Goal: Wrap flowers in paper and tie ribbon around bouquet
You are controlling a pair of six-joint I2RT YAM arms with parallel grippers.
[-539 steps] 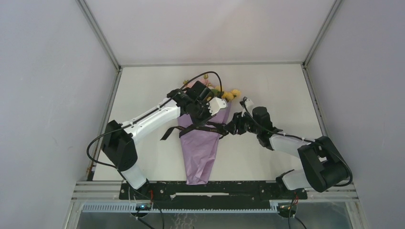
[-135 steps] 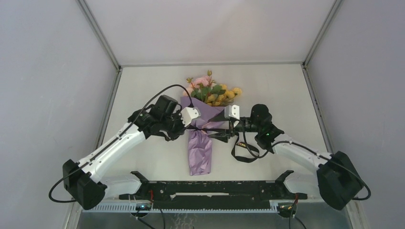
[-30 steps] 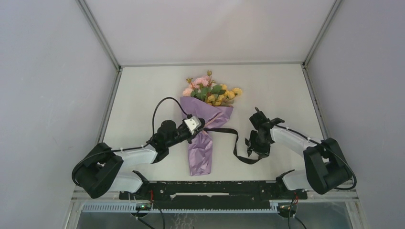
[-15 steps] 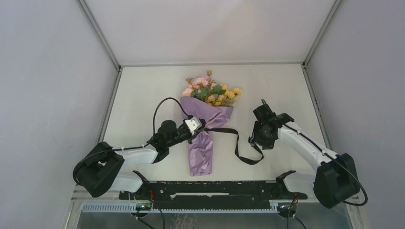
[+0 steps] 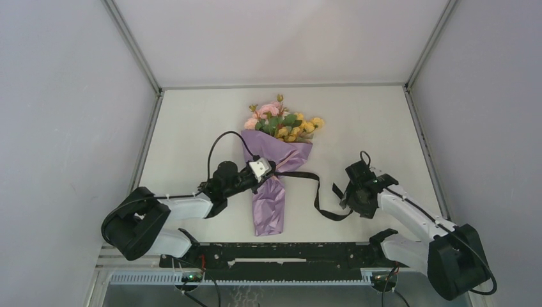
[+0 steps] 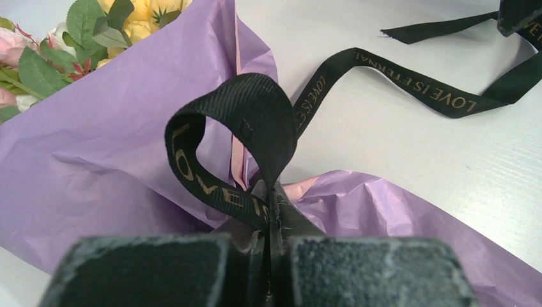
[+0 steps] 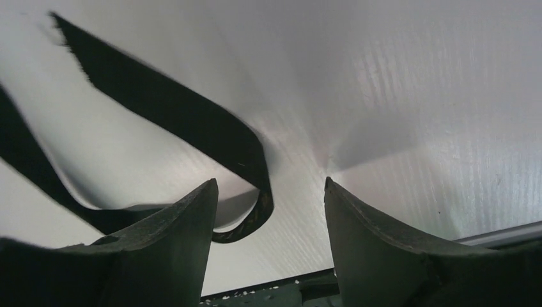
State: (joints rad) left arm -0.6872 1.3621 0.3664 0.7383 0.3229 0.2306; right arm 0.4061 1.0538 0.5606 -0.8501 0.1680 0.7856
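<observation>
The ribbon (image 6: 409,80) reads "LOVE IS ETERNAL" in gold; the left gripper (image 6: 271,217) pinches its loop, while the right gripper (image 7: 267,217) stands spread above it.

White table (image 5: 192,128), grey walls (image 5: 64,128) (metal frame rails (image 5: 131,45) along edges).

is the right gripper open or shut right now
Open: in the right wrist view the right gripper has its jaws apart, and the ribbon lies loose on the table, not pinched between them.
</observation>
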